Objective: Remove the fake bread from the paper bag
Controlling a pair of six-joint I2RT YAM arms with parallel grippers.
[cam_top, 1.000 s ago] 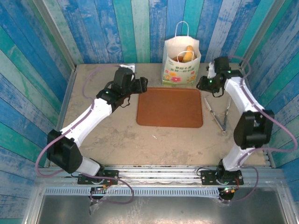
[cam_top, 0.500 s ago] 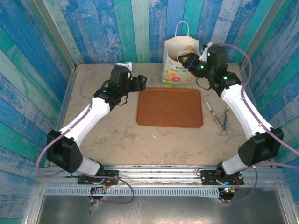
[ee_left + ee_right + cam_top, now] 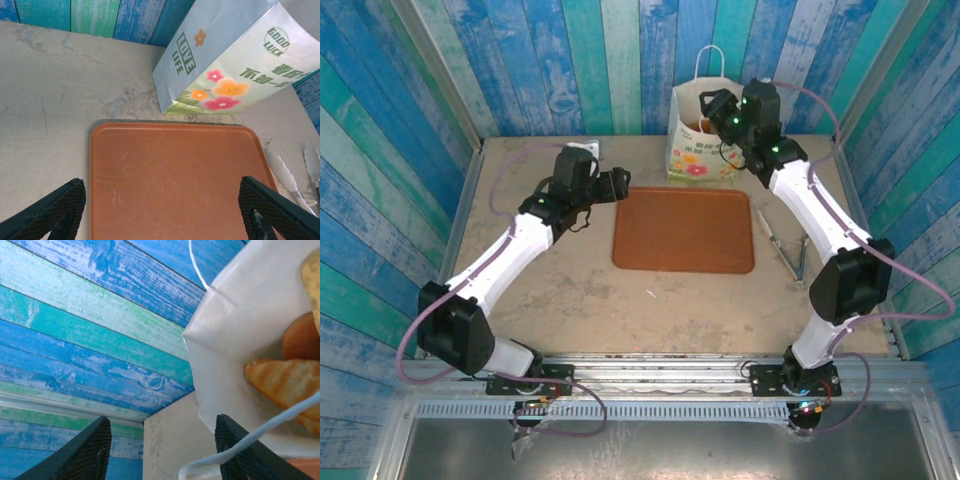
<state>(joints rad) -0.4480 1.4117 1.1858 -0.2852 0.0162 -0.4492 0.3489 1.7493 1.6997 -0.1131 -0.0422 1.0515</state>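
Note:
The white paper bag (image 3: 706, 148) stands upright at the back of the table, its flower print (image 3: 222, 95) facing the tray. Golden-brown fake bread (image 3: 286, 381) lies inside its open mouth, with a rounder brown piece (image 3: 301, 337) behind it. My right gripper (image 3: 712, 108) hovers over the bag's left rim. It is open (image 3: 162, 455) and holds nothing, and a thin white handle loop (image 3: 260, 437) crosses in front of one finger. My left gripper (image 3: 620, 183) hangs open (image 3: 162, 215) above the tray's left end, with nothing between its fingers.
A flat reddish-brown tray (image 3: 685, 230) lies in front of the bag. Metal tongs (image 3: 790, 245) rest on the table to its right, and are seen too in the left wrist view (image 3: 292, 180). Blue-green plank walls (image 3: 570, 70) close in the back and sides.
My right arm has swung from the right of the bag up and over its mouth. The left arm has shifted only slightly, its jaws a little wider.

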